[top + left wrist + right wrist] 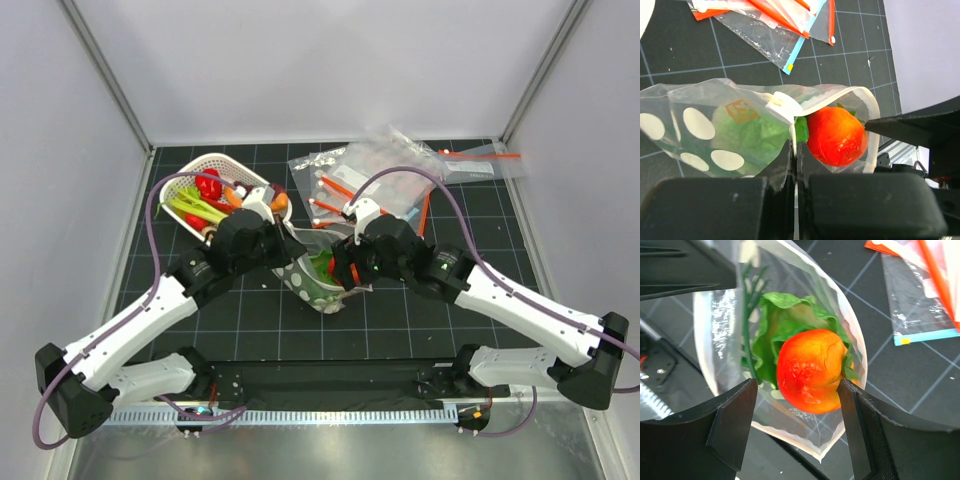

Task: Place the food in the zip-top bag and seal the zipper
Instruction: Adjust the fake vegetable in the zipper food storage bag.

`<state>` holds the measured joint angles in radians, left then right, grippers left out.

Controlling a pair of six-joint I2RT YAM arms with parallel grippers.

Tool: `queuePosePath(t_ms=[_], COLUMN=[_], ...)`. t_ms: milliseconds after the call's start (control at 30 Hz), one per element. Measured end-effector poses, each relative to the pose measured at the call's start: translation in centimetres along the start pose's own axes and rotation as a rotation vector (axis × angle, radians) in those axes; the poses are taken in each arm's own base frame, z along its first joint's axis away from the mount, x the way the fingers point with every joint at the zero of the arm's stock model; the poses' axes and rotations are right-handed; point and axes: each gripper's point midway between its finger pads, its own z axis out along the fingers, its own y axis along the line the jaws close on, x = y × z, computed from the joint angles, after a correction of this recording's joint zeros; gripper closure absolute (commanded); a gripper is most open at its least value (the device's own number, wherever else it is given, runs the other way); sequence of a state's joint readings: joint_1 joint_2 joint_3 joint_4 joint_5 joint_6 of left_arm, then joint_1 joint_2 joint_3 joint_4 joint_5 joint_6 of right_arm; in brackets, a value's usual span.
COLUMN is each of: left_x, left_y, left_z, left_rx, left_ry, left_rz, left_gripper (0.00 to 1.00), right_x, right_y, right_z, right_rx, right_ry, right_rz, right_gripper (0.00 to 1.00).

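The zip-top bag (700, 125) is thin, clear plastic film, glossy and creased, printed with opaque white dots. The orange-red piece (810, 372) looks shiny and faintly wrinkled, and the lettuce (785, 315) duller and crinkled. The bench (680, 50) is matt black.

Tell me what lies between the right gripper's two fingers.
The orange-red piece, resting on the lettuce inside the open zip-top bag; the right wrist view shows it.

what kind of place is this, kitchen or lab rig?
Looks like a lab test cell, not a kitchen: white enclosure walls, black gridded mat, basket of toy produce.
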<state>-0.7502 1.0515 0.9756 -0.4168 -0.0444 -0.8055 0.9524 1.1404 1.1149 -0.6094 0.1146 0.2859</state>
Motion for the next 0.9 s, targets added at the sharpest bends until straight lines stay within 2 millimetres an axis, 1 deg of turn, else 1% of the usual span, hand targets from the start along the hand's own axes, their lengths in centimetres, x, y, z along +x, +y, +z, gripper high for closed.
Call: queuePosePath(t_ms=[133,400,500,533,600,633,700,733,800,833,900], left_x=[-0.1,-0.1,-0.1,0.0,0.0,0.0,0.0,0.0,-0.1,-0.2,-0.2], left_y=[-0.1,-0.1,0.0,0.0,0.0,0.0,0.0,0.0,0.0,0.1,0.1], left_z=[-0.4,-0.6,-0.5,-0.5,-0.5,-0.5,-0.5,-0.6,-0.7,-0.7,-1.0], left_rx=[0.008,0.011,0.010,0.010,0.009,0.009,0.009,0.009,0.009,0.009,0.009], left_ry=[-0.009,-0.012,-0.011,-0.010,-0.010,-0.010,-0.010,-0.011,-0.016,-0.019,-0.022], left_rz=[0.001,0.002,0.005,0.005,0.006,0.005,0.005,0.005,0.006,0.006,0.008], left_gripper=[1.00,0.99,0.99,1.00,1.00,1.00,0.99,1.00,1.00,0.99,1.00], right_x=[0.3,1.3,1.4,1.4,1.6,1.6,1.5,1.3,0.7,0.5,-0.7], right_y=[-0.4,-0.9,-1.4,-1.5,-1.7,-1.8,-1.8,-1.8,-1.6,-1.6,-1.0], right_z=[0.5,1.1,1.7,1.9,2.1,2.1,2.1,2.0,1.5,1.3,0.4], right_rx=[0.072,0.179,0.217,0.227,0.241,0.245,0.250,0.250,0.239,0.233,0.196], right_ry=[0.011,0.048,0.058,0.061,0.068,0.068,0.062,0.055,0.028,0.019,-0.036], right_rz=[-0.034,-0.103,-0.112,-0.115,-0.124,-0.125,-0.120,-0.117,-0.105,-0.101,-0.078], right_gripper=[0.21,0.21,0.26,0.33,0.43,0.51,0.55,0.60,0.64,0.64,0.65])
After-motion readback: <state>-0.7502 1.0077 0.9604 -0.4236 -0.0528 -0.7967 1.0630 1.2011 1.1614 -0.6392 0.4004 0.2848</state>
